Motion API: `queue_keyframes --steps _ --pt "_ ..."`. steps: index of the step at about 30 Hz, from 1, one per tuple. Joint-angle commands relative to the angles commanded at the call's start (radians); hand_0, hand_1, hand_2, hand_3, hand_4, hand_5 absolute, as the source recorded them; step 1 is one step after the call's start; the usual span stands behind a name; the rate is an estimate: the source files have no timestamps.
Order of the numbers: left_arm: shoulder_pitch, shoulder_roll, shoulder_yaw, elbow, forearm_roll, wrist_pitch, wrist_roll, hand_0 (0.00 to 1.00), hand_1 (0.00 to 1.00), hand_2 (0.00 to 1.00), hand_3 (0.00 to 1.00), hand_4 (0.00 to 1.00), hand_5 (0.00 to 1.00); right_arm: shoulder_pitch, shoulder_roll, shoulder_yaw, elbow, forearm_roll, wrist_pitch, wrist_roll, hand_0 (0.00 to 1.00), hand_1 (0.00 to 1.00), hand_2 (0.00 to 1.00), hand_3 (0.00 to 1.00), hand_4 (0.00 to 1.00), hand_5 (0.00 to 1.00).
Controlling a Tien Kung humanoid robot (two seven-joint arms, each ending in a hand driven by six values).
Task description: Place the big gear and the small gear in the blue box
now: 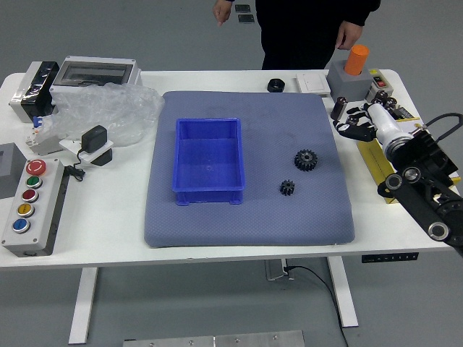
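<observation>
Your rectangular, smooth blue box (209, 189) sits toward the slate mat's (269, 228) left edge. Toothed black small gear (287, 187): right of it, flat. Big gear (305, 160): round, toothed, nearer the right edge. Your right hand (356, 130), by the far right corner: fingers loosely spread, gripping nothing.

The open, rectangular blue plastic box (208, 183) stands upright on the grey-blue mat, left of both gears; the larger black toothed round gear (305, 160) lies flat on the mat, and the smaller black toothed gear (287, 188) lies nearer and slightly left
</observation>
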State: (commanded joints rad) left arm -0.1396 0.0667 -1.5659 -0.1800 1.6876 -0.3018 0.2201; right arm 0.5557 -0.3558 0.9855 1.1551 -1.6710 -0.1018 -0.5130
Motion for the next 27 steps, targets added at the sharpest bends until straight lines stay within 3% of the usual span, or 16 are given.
queue_keyframes --steps 16,27 --pt "-0.003 -0.001 0.003 0.0 0.003 0.0 0.01 0.814 0.796 0.806 0.836 0.628 0.272 0.026 0.019 -0.051 0.0 -0.174 0.065 -0.078 0.735 0.688 0.846 0.813 0.722 0.357" --pt "0.003 0.001 0.005 0.0 -0.001 0.001 0.012 0.814 0.796 0.806 0.837 0.627 0.273 0.038 0.038 -0.071 -0.02 -0.216 0.084 -0.076 0.741 0.693 0.834 0.767 0.739 0.35"
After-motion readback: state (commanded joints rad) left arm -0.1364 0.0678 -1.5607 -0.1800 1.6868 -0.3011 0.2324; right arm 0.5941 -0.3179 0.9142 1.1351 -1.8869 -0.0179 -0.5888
